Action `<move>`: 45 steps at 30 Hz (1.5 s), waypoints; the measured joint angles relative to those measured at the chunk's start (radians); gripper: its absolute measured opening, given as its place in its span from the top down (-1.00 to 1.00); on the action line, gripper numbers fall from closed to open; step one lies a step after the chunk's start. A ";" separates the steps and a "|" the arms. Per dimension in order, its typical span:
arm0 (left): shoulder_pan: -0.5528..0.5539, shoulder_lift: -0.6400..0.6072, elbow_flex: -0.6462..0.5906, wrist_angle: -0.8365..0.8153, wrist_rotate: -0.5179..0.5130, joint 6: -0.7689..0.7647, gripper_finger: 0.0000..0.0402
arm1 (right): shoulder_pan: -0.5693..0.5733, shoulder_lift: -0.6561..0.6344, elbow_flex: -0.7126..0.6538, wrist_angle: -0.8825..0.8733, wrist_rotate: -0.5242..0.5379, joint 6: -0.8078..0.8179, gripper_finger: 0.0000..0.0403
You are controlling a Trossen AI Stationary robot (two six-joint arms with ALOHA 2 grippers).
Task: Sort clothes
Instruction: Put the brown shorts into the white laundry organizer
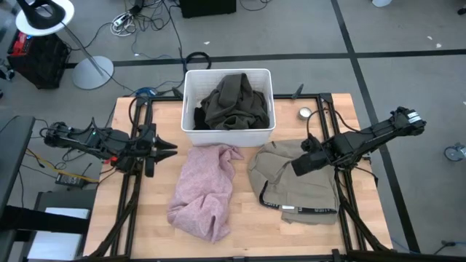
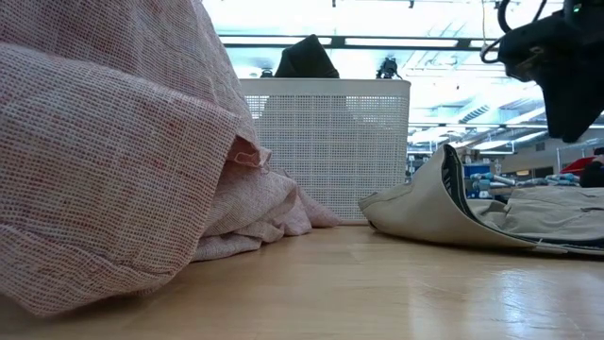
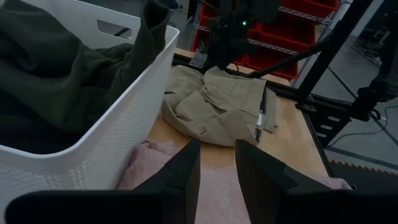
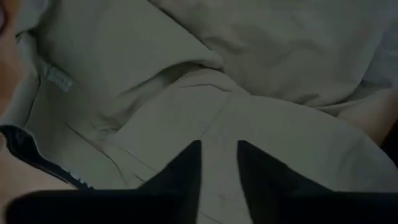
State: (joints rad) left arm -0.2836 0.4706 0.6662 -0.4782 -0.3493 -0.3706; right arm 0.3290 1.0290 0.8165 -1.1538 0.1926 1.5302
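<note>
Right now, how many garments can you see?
3: olive garment in the bin, pink one on the table in front of it, beige one under the right gripper. Others may hide in the bin.

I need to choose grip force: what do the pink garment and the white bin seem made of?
Pink garment: soft woven fabric, probably a linen or cotton blend; a coarse flecked weave shows, matte. White bin: apparently rigid plastic, its walls moulded in a fine perforated mesh.
</note>
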 joint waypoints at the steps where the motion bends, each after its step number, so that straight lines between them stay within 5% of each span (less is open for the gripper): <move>1: 0.000 0.000 0.000 0.004 -0.005 0.000 0.47 | 0.000 0.000 0.000 -0.003 0.003 0.009 0.34; 7: 0.000 0.000 0.000 0.009 -0.008 0.027 0.47 | 0.000 0.000 -0.097 0.121 0.072 -0.014 -0.22; 13: 0.000 0.000 0.000 0.009 -0.007 0.081 0.47 | 0.000 0.000 -0.235 0.371 0.001 -0.179 -0.58; 21: 0.000 0.000 0.000 -0.013 0.073 0.099 0.47 | 0.000 0.029 -0.316 0.420 -0.008 -0.256 -0.55; 34: 0.000 0.000 0.000 -0.016 0.086 0.103 0.47 | 0.001 0.395 -0.253 0.679 0.080 -0.458 -0.52; 39: 0.000 0.000 0.000 -0.016 0.086 0.105 0.47 | -0.009 0.432 -0.211 0.716 0.130 -0.483 -0.21; 45: 0.000 0.000 0.000 -0.021 0.086 0.105 0.47 | -0.021 0.475 -0.200 0.832 0.064 -0.492 0.78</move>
State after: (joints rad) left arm -0.2836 0.4709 0.6662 -0.4995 -0.2638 -0.2661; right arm 0.3081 1.5039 0.6165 -0.3216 0.2562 1.0380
